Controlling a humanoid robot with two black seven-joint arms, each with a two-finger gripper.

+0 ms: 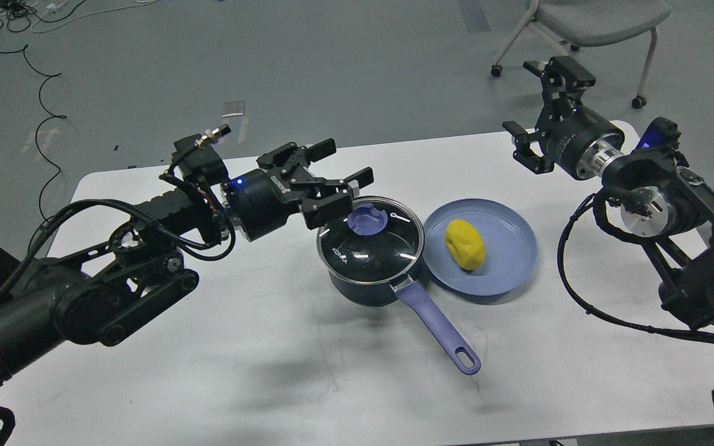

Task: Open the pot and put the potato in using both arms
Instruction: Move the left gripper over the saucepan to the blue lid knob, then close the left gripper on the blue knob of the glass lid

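The pot (372, 257) sits near the middle of the white bench (208, 371), with its glass lid (369, 238) on and the lavender knob (366, 220) on top. Its long axis runs along the handle (437, 328), which points toward the near edge of the bench and a little to the right, the hole end nearest the viewer. Just to the right, touching or nearly touching the pot, is a light-blue plate (506, 272) carrying the potato (465, 244); the potato's long axis runs roughly away from the viewer, tilted slightly left at the far end.

The step in hand looks like the opening one: the lid is not yet off. The left hand (348, 167) hovers just behind and to the left of the knob, its fingers spread wide and holding nothing. The next move likely calls for it to come down over the knob, close on it, and lift the lid straight up and clear.

The right hand (533, 111) hangs high over the far right corner of the bench, well apart from the plate, fingers wide and empty. It would have to descend to the potato while the lid is held off.
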